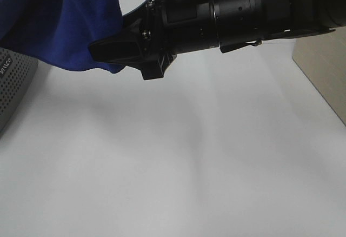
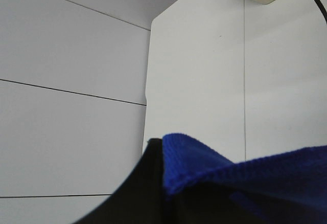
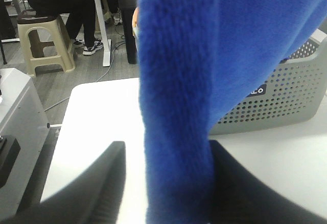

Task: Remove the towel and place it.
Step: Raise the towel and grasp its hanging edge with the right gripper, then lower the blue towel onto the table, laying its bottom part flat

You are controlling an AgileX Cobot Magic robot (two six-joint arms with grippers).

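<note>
"Towel, the big royal-blue microfibre cloth: where was it in your shot?"

"Up off the white tabletop, mate, hanging in folds near the grey perforated plastic basket. Your right gripper was stretched across from the right side with its black fingers spread either side of one hanging fold. A sliver of table showed between one finger and the cloth. Your left gripper? Only one finger showed, with cloth lying against it. Pinched or not, couldn't tell."
</note>
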